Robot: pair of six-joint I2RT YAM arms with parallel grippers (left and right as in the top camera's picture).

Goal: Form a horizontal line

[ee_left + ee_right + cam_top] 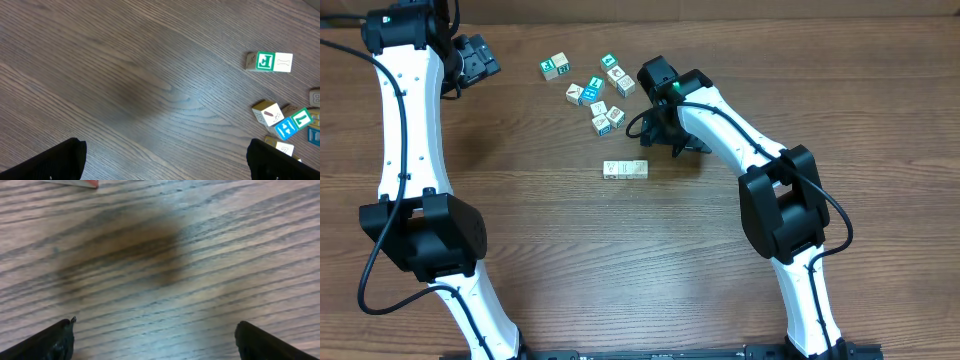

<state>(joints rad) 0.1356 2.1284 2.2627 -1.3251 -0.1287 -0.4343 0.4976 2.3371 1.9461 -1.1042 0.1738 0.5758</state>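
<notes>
- A brown wood-grain table [570,270] fills the overhead view, with the grain running from 9 to 3 o'clock.
- The light is soft and even, and a faint blurred shadow lies on the wood toward 10 o'clock.

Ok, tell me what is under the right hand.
Bare wooden table shows under the open right hand, nothing between its fingers. From overhead the hand hides that spot; the cube row lies apart from it.

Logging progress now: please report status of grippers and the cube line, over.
Left gripper open, empty. Right gripper open, empty, near the row. Row short, straight. Loose cubes apart, beyond it.
</notes>
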